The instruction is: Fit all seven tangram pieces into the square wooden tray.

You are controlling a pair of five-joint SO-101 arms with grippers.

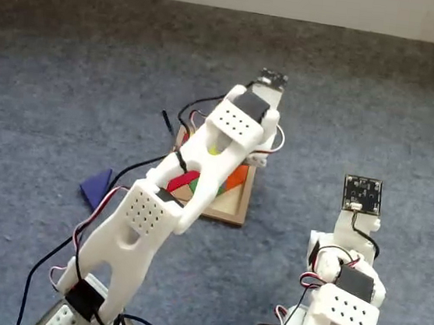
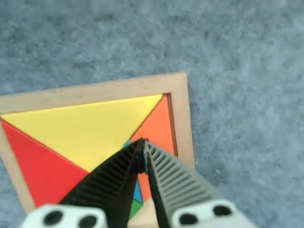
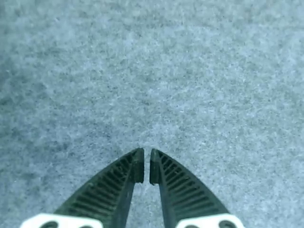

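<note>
Grey carpet [image 1: 70, 75] covers the work surface. The left arm [image 1: 147, 225] extends over the square wooden tray [image 2: 95, 90], which holds a yellow triangle [image 2: 90, 126], a red triangle [image 2: 40, 164] and an orange piece [image 2: 159, 126], edges touching. A blue piece [image 1: 96, 186] lies on the carpet, apart from the tray. The left gripper [image 2: 144, 145] is closed and empty, with its tips over the seated pieces. The right gripper [image 3: 144, 166] is closed bar a sliver, empty, above carpet.

We log surface [image 3: 152, 71] as grey fuzzy cloth, matt; tray [image 2: 183, 114] rim pale bare wood; pieces [image 2: 95, 128] smooth w/ matt paint; fingers [image 2: 175, 180] blk ribbed plastic.
</note>
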